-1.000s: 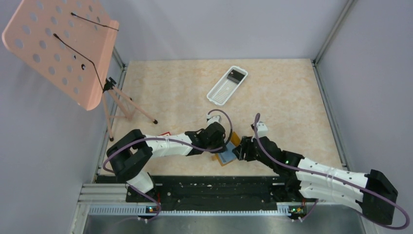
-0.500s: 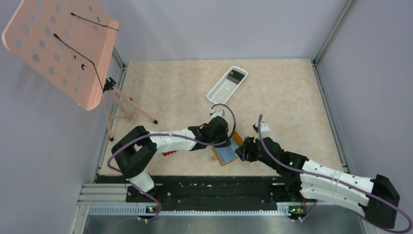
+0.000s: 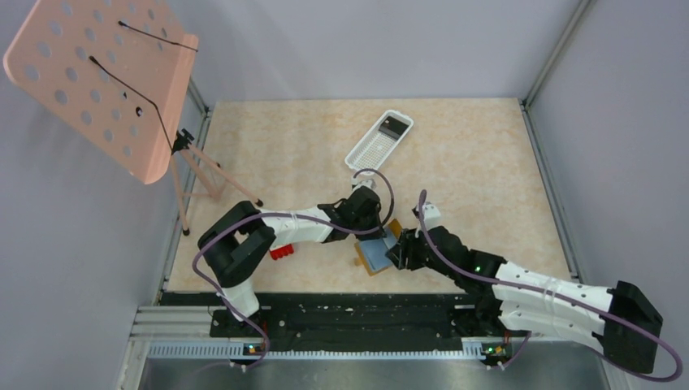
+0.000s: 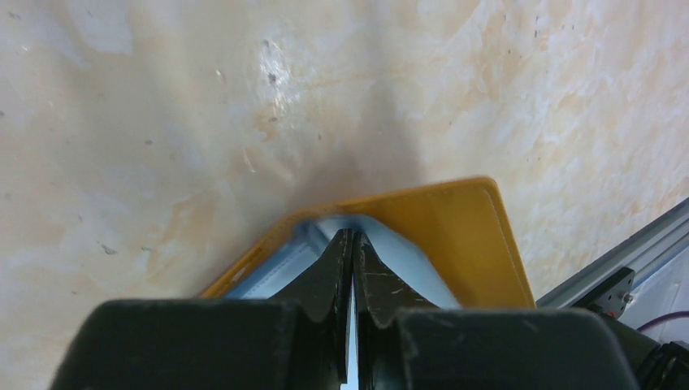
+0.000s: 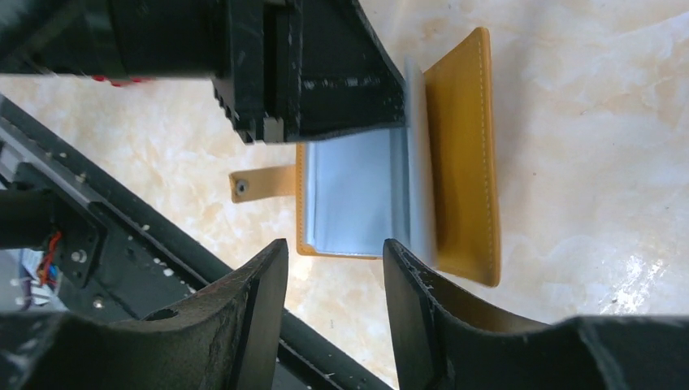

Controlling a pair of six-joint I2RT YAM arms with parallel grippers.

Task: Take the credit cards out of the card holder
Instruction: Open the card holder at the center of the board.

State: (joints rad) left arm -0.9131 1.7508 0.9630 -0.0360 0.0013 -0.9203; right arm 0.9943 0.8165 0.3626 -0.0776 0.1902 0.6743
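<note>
Card holder lies open on the counter, near the front edge, between the two arms. Tan outer cover faces down, blue-grey inner panels face up; small tab points to the left.

Left tool: fingers pressed together, tips set into the fold of the holder between the blue-grey panels. A pale grey sheet stands on edge against it; it may be a card or an inner flap, cannot tell.

Right tool: jaws parted roughly halfway, nothing between them, poised just beside the holder's near edge.

White slotted tray sits well apart, farther back.
</note>
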